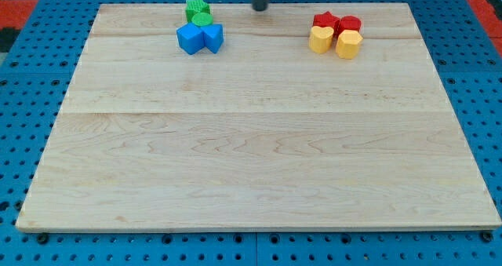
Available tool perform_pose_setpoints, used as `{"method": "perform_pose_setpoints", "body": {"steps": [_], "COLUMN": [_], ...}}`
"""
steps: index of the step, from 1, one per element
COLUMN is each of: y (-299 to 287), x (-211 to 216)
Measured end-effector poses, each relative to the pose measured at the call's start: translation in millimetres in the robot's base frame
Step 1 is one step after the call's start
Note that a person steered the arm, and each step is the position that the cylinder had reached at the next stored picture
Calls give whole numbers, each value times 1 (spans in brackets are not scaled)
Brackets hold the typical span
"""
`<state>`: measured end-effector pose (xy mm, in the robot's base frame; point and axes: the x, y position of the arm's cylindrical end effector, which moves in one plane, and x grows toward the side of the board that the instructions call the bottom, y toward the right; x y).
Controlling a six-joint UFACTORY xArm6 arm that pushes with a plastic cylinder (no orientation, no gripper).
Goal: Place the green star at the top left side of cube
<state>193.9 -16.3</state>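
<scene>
Tip (259,9) right of green star (197,7), blue blocks (199,38) below

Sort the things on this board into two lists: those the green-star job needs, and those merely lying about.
Needed:
green star
blue cube, the reference
my tip, to the view's right of the green star, apart from it

Lying about:
green round block
other blue block
two red blocks
two yellow blocks

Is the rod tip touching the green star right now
No, my tip is near the view's top edge, apart from the green star and off to its right, with bare board between them.
</scene>
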Motion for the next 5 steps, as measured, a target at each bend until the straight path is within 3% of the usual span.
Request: {"method": "perform_pose_setpoints", "body": {"steps": [2, 3, 5], "y": [-56, -93, -97], "x": [3, 29, 63]}}
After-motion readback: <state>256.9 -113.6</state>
